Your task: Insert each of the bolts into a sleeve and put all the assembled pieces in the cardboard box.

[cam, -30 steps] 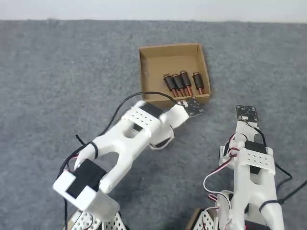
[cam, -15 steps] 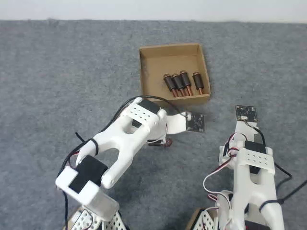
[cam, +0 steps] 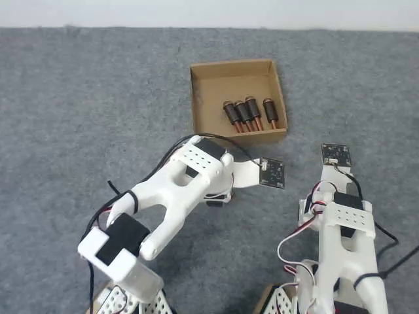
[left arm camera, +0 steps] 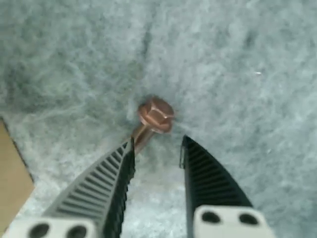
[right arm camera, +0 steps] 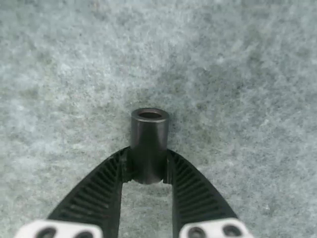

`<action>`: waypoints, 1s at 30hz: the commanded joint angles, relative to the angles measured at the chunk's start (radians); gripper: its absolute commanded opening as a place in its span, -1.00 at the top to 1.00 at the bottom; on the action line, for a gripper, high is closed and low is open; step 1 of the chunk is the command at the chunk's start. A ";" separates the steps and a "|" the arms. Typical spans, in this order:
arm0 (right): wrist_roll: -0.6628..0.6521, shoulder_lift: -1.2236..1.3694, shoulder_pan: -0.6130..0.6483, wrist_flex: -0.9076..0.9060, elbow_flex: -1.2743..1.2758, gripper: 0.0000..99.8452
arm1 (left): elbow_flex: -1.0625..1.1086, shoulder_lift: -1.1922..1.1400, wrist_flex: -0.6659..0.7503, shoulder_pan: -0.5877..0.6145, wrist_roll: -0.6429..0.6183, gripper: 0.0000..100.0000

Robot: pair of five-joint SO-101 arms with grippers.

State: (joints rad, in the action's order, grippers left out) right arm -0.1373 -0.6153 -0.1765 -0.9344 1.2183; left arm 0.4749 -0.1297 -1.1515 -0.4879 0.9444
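Just beyond the left gripper [left arm camera: 156, 143], a bolt [left arm camera: 155, 115]

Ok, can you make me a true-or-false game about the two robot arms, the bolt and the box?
1. The cardboard box has four finished pieces in it. True.
2. The right gripper holds nothing. False: it is shut on a black sleeve.
3. The left gripper is squeezing the bolt. False: it is open, and the bolt lies on the carpet at the tip of one finger.
4. The bolt is copper-coloured with a six-sided head. True.
5. The box sits on bare wood. False: it sits on grey carpet.
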 commanded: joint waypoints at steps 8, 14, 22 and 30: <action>-0.018 -0.038 0.013 0.015 -0.009 0.99 | -0.157 -0.147 0.002 -0.002 -0.094 0.76; -0.018 -0.038 0.013 0.015 -0.009 0.99 | -0.288 -0.252 -0.106 -0.029 -0.137 0.96; -0.018 -0.038 0.013 0.016 -0.009 0.99 | -0.315 -0.245 -0.163 0.003 -0.446 0.98; -0.015 -0.038 0.013 0.016 -0.009 0.99 | -0.255 -0.120 -0.123 0.115 -0.824 0.98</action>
State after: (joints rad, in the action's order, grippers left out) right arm -0.1404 -0.6153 -0.1765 -0.9344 1.2183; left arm 0.2125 -0.3767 -1.3065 -0.4588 0.2754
